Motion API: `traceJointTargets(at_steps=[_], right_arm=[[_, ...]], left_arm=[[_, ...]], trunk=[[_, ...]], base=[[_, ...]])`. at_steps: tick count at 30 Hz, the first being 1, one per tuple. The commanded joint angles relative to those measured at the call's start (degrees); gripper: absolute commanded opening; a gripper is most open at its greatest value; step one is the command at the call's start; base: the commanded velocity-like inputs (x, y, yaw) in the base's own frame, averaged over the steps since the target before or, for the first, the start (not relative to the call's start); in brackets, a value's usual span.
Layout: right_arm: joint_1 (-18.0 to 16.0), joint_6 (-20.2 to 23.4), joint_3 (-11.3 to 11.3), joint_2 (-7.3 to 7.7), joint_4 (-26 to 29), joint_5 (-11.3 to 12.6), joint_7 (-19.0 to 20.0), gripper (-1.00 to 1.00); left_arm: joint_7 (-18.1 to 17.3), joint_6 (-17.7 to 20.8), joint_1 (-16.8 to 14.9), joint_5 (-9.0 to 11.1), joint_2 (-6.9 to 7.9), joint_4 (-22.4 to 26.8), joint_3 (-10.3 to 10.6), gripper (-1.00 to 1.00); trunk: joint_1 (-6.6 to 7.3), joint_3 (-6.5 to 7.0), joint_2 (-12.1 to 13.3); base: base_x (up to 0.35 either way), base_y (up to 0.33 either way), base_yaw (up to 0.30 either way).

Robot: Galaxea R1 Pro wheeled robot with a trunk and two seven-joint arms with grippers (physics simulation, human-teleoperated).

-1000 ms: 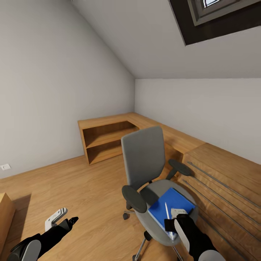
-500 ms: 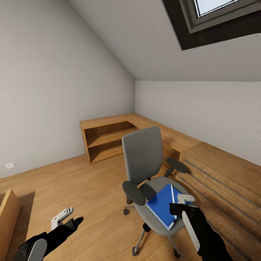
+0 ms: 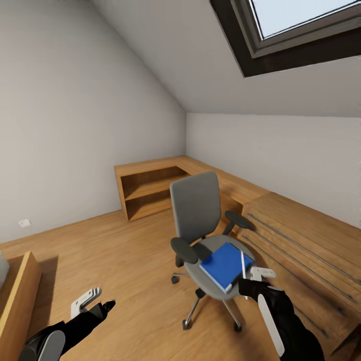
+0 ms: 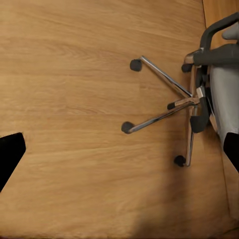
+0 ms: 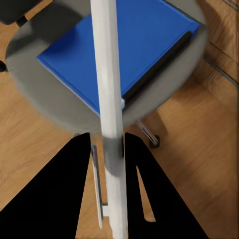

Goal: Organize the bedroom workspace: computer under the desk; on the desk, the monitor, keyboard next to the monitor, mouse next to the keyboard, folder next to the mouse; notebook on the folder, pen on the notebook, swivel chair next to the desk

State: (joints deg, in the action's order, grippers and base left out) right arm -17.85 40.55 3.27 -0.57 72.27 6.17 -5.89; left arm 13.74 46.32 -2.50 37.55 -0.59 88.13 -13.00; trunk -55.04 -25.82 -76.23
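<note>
The grey swivel chair [image 3: 196,210] stands on the oak floor in front of the light oak dresser. On its seat lies the blue folder [image 3: 224,264] [image 5: 149,45], black spine toward the dresser. My right gripper [image 3: 251,282] [image 5: 113,144] hovers over the seat's near right edge, shut on a thin white pen [image 3: 243,263] [image 5: 110,89] that points out over the folder. Low on the left, my left gripper [image 3: 95,300] [image 4: 119,154] stands open above bare floor; the chair's chrome base [image 4: 169,104] shows in the left wrist view.
Open oak corner shelves [image 3: 150,188] fill the far corner. The dresser with long bar handles [image 3: 301,240] runs along the right wall. A wooden piece [image 3: 17,296] sits at the left edge. Bare floor lies left of the chair, and a skylight [image 3: 296,25] is overhead.
The whole view has pulled back and tilted up, so the chair looks farther off. My right gripper, still shut on the pen, has drawn back from over the folder to the seat's near edge.
</note>
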Motion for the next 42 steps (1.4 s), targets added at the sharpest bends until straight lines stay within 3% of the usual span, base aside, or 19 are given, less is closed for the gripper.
traceJointTargets(at_steps=[1,12,18,20,22,25,26,27,29,32,33,34,37,38,40,42], right_arm=[[0.0,0.2,0.1,-0.02,0.2,0.7,-0.4,-1.0],[0.0,0.2,0.2,-0.02,0.9,0.7,-0.5,-1.0],[0.0,0.3,4.5,0.1,2.4,0.7,-0.5,-1.0],[0.0,0.2,5.0,0.11,4.1,0.5,-0.6,-1.0],[0.0,0.1,5.3,0.12,5.2,0.4,-0.6,-1.0],[0.0,0.0,5.3,0.1,6.2,0.3,-0.6,-1.0],[0.0,0.0,5.3,0.08,6.2,0.3,-0.6,-1.0],[-0.1,0.1,5.3,0.07,6.3,0.3,-0.7,-1.0],[-0.4,0.8,5.3,0.07,6.5,0.3,-0.7,-1.0],[-2.3,4.4,5.6,0.2,6.6,0.3,-0.8,-1.0],[-5.7,8.2,6.8,0.29,6.1,0.4,-1.2,-1.0],[-6.9,9.6,7.6,0.3,5.9,0.4,-1.4,-1.0],[-11.0,16.5,13.9,0.07,6.8,0.7,-1.9,-1.0],[-11.2,17.1,14.6,0.03,7.4,0.8,-1.9,-1.0],[-11.8,18.2,16.2,-0.24,9.4,0.6,-2.0,-1.0],[-11.9,18.5,16.7,-0.25,9.6,0.6,-1.9,-1.0]], left_arm=[[0.4,0.3,0.0,0.6,-0.04,0.0,-0.1,1.0],[0.3,0.3,0.0,0.7,-0.02,0.0,0.0,1.0],[0.3,0.8,0.0,0.6,0.07,-1.5,0.1,1.0],[0.2,0.7,0.0,-0.9,0.27,-4.4,0.1,1.0],[0.1,0.6,0.0,-4.3,0.62,-8.3,0.1,1.0],[-0.1,-0.1,0.0,-13.4,0.89,-16.4,0.1,1.0],[-0.1,-0.5,0.0,-14.8,0.9,-17.7,0.1,1.0],[-0.2,-2.1,0.0,-17.5,0.92,-20.2,0.1,1.0],[-0.2,-6.3,0.0,-20.6,0.9,-24.1,0.1,1.0],[-0.3,-14.0,0.0,-23.1,0.88,-30.0,0.1,1.0],[-0.3,-19.8,0.0,-24.0,0.87,-35.3,0.7,1.0],[-0.3,-21.7,0.0,-24.2,0.86,-37.1,1.1,1.0],[-0.2,-33.0,0.0,-24.8,0.92,-46.3,6.2,1.0],[-0.2,-34.8,0.0,-24.9,0.92,-47.3,7.2,1.0],[-0.1,-42.0,0.0,-24.9,0.94,-51.0,11.4,1.0],[0.0,-44.3,0.0,-25.0,0.85,-52.6,12.8,1.0]], trunk=[[0.26,0.12,0.4],[2.68,2.1,4.8],[4.0,3.17,7.2],[4.44,3.53,8.0],[4.88,3.89,8.8],[5.53,4.43,10.0],[5.75,4.61,10.4],[5.97,4.79,10.8],[6.41,5.15,11.6],[7.07,5.69,12.8],[7.29,5.87,13.2],[7.51,6.04,13.6],[7.51,6.04,13.6],[7.51,6.04,13.6],[7.51,6.04,13.6],[7.51,6.04,13.6]], base=[[-0.34,0.0,0.0],[-0.254,0.0,0.0],[-0.012,0.0,0.0],[-0.003,0.0,0.0],[-0.001,0.0,0.0],[0.0,0.0,0.0],[0.0,0.0,0.0],[0.0,0.0,0.0],[0.0,0.0,0.0],[0.0,0.0,0.0],[0.0,0.0,0.0],[0.0,0.0,0.0],[0.0,0.0,0.0],[0.0,0.0,0.0],[0.0,0.0,0.0],[0.0,0.0,0.0]])
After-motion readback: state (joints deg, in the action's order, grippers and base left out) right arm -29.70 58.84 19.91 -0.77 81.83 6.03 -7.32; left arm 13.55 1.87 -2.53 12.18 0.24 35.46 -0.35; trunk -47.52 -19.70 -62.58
